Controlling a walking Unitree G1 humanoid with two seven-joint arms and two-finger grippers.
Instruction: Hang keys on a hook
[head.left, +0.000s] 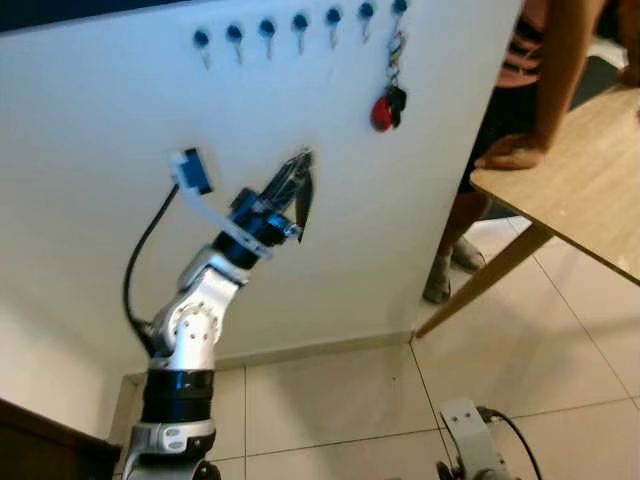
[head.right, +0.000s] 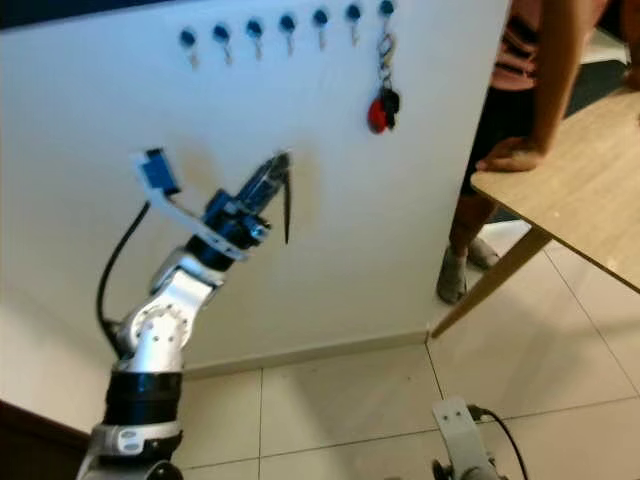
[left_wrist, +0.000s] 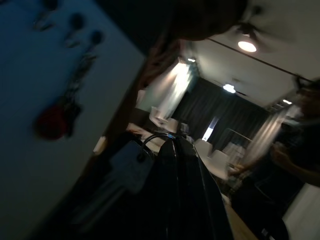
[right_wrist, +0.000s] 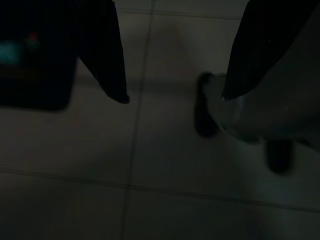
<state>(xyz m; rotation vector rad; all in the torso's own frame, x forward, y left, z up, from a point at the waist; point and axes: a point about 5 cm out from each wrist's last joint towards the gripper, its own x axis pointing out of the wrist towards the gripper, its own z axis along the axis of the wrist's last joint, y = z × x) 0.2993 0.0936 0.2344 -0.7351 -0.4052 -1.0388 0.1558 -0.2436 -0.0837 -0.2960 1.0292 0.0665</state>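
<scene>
Keys, with a red fob, are already hanging from the last hook on the right of the hook row on the white wall panel; task is being judged as not yet done. Left gripper is being held raised in front of the panel, below and to the left of the keys, well apart from them. Its long black fingers are being seen pressed together, clenched, another key ring between them. Right gripper is being hung idle near the floor, fingers spread, released, nothing held.

Step in hand is being read as bringing the held keys to a free hook. To be done well: left arm should be brought up to a free hook to hang the held keys, kept clear of the hanging keys so the fob is not being knocked and the ring is not being lifted off the hook. Cable loop near the wrist should be kept off the wall.

Around: six other hooks are being left free. A person is standing at the panel's right edge, a hand being rested on a wooden table. Tiled floor below. Table corner and person are being judged the main obstruction on the right if the robot is being turned that way.
</scene>
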